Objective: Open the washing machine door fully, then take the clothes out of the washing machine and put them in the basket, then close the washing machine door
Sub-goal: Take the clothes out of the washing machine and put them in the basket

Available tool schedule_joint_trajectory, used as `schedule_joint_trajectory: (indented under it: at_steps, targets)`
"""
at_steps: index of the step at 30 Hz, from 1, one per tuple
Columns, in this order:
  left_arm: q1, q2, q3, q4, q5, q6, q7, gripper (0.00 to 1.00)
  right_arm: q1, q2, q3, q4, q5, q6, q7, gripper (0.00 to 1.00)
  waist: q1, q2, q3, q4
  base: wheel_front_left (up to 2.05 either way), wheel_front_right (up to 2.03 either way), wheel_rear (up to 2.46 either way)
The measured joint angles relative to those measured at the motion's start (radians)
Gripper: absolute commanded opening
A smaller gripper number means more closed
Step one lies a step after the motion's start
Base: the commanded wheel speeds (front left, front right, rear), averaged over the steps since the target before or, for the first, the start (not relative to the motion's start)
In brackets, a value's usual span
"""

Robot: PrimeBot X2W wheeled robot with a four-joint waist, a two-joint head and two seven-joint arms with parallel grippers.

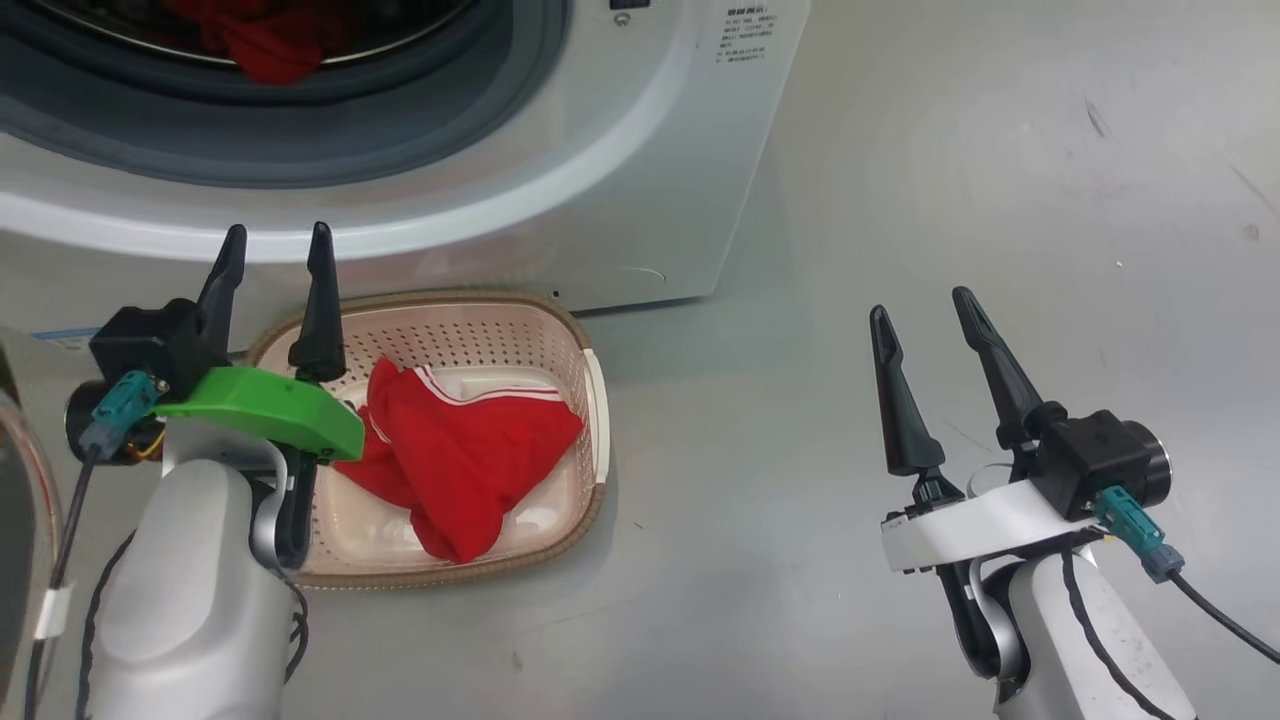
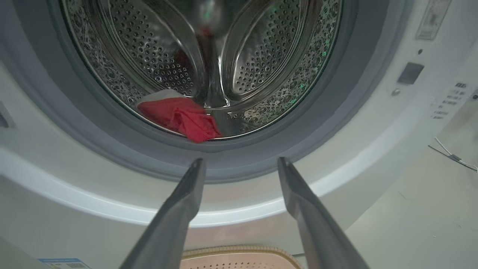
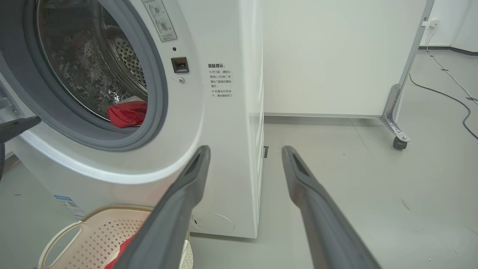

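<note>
Door stood open. One of the clothes, a red garment [image 1: 460, 450], lay crumpled in the basket [image 1: 480, 330], which sat on the floor tight against the front of the washing machine [image 1: 640, 150]. A second red piece [image 2: 179, 117] lay low in the drum [image 2: 261, 67], just behind the grey gasket [image 2: 239, 164]. Left gripper [image 1: 278, 238] hung over the basket's rear left rim, fingers spread wide and holding nothing, aimed up into the drum mouth. From it the garment lay ahead and above, a little left of the line between the fingers. The bunch ran crosswise along the drum lip, its lower corner drooping toward the gasket. That put its long axis roughly along the line across the finger gap, so a straight thrust would likely straddle it lengthwise. The drooping corner looked the easier bite. Right gripper [image 1: 920, 303] was likewise wide open and empty, over bare floor [image 1: 1000, 150] off the machine's right corner, well apart from the opening. Left arm plainly nearer; I judged the reach would be its job.
</note>
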Motion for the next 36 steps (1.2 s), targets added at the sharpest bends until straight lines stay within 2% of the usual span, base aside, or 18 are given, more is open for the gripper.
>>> schedule_joint_trajectory:
  at_steps: [13,25,34,36]
  targets:
    - [0.223,-0.003,0.005,-0.205,0.069,0.007,0.000,1.00,0.111,0.000,-0.018,0.029,0.000,0.016,0.000,1.00,0.0000,0.0000,-0.175,0.058,0.00,0.00,0.00]
    - [0.442,-0.007,-0.033,-0.286,0.076,0.031,0.000,1.00,0.220,0.003,-0.024,0.030,0.000,0.015,0.000,1.00,0.0000,0.0000,-0.308,0.094,0.00,0.00,0.00]
    - [0.565,-0.007,-0.055,-0.344,0.074,0.053,0.000,1.00,0.274,0.005,-0.019,0.022,0.000,0.015,0.000,1.00,0.0000,0.0000,-0.365,0.112,0.00,0.00,0.00]
    - [0.585,-0.007,-0.065,-0.356,0.074,0.055,0.000,1.00,0.287,0.005,-0.022,0.016,0.000,0.006,0.000,1.00,-0.0001,0.0000,-0.372,0.115,0.00,0.00,0.00]
